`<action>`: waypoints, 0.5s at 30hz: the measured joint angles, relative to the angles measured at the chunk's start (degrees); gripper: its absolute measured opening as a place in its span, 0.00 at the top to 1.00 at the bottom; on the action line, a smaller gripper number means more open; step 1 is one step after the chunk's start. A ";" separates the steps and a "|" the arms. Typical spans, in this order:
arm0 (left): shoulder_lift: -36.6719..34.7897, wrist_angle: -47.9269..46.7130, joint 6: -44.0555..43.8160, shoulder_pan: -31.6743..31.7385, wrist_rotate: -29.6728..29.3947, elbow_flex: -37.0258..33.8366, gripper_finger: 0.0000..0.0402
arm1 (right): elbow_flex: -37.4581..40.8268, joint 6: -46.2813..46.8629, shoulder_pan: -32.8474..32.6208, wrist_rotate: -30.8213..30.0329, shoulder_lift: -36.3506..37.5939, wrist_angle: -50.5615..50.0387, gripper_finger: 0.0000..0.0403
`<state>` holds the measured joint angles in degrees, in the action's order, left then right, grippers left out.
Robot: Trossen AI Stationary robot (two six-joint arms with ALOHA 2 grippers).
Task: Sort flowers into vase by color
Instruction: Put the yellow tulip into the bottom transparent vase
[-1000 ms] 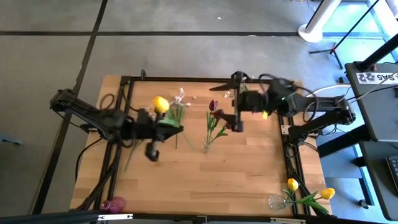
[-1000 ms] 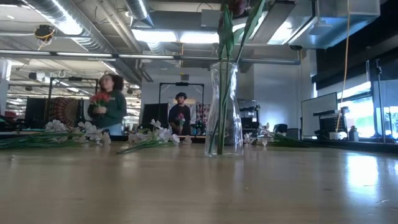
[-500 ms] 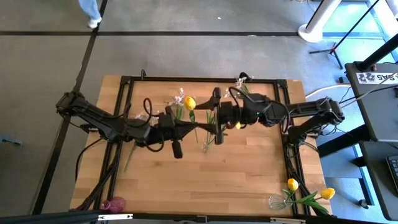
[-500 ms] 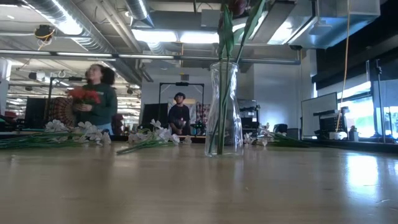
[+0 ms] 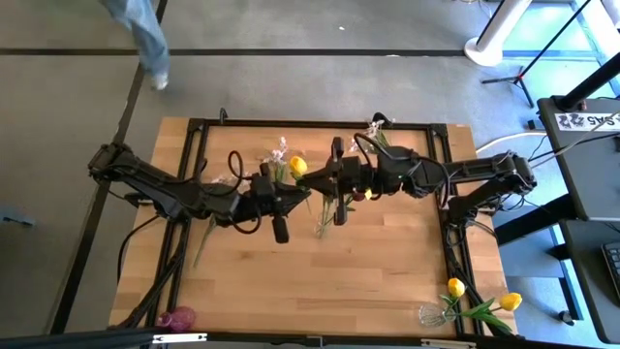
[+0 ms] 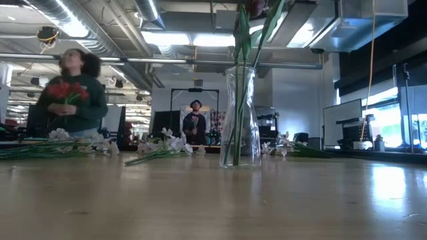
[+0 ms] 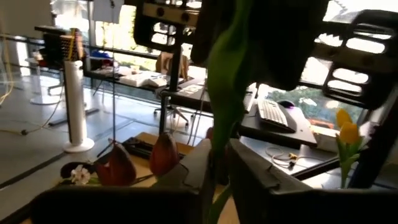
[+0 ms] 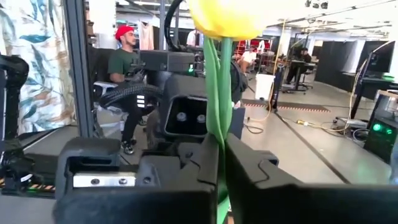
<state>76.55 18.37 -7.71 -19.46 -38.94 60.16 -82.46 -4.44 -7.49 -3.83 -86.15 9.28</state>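
Note:
A yellow tulip (image 5: pixel 297 165) stands upright in the air over the table's middle, between my two grippers. My right gripper (image 8: pixel 221 168) is shut on its green stem; the bloom (image 8: pixel 224 15) is above the fingers. My left gripper (image 7: pixel 221 177) reaches in from the table's left. Its fingers stand close on either side of the same stem (image 7: pixel 217 134), slightly apart, with a thin dark gap beside the stem. A clear glass vase (image 6: pixel 239 117) with dark red tulips (image 7: pixel 165 152) stands on the table just below and nearer. My right gripper pinches the tulip's green stem (image 8: pixel 214 134) between its two fingers, a short way below the bloom. The fingers come level from the table's right and lie across the stem. The flower stands upright, lifted clear of the table.
Sprays of white-pink blossoms (image 5: pixel 279 153) (image 5: pixel 376 124) lie along the far side of the table. A small vase with two yellow tulips (image 5: pixel 455 287) is at the near right corner, a pink vase (image 5: pixel 177 317) at the near left. A person carrying red flowers (image 6: pixel 67 93) walks in the room beyond.
My left gripper has carried the yellow tulip toward the table's right and a little down. My right gripper has come toward the table's left and met the stem. Both have moved only slowly for the last half second. The person behind has walked across.

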 joint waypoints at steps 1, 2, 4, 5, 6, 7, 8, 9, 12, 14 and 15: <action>-0.24 0.00 0.22 -0.20 0.64 0.00 0.84 | 0.00 0.10 0.00 0.32 0.00 -0.03 0.96; -0.59 -0.22 0.25 -0.63 1.11 0.00 0.82 | 0.00 0.15 0.00 0.89 0.00 0.05 0.97; -1.84 -1.29 -0.50 -1.73 1.58 0.00 0.76 | 0.00 0.14 0.00 2.99 0.17 0.32 0.98; -2.83 -2.34 -1.49 -2.44 1.58 0.00 0.73 | 0.00 0.02 0.00 4.21 0.35 0.39 0.98; -4.11 -4.06 -2.68 -3.32 1.60 0.00 0.70 | 0.02 -0.28 0.00 5.46 0.60 1.33 0.98; -5.32 -5.47 -4.00 -4.29 1.57 0.00 0.67 | 0.00 -0.39 0.00 6.44 1.14 1.69 0.98; -6.52 -6.78 -5.49 -5.31 1.60 0.00 0.65 | 0.00 -0.52 0.00 7.22 1.69 1.74 0.98; -7.53 -7.85 -7.00 -6.25 1.60 0.01 0.62 | 0.00 -1.02 0.00 8.05 2.30 1.90 0.98; -9.05 -8.13 -9.12 -8.59 1.68 0.02 0.56 | -0.02 -3.81 0.00 12.01 3.44 1.27 0.99; -9.59 -7.23 -10.57 -9.65 1.66 0.00 0.53 | -0.02 -4.71 -0.22 16.87 4.23 -0.27 0.99; -9.94 -6.39 -10.92 -10.10 1.62 0.02 0.53 | -0.02 -5.09 -0.79 19.12 4.92 -1.75 0.99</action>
<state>66.61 11.98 -18.63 -29.56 -37.32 60.18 -82.47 -9.53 -8.28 15.29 -81.23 7.52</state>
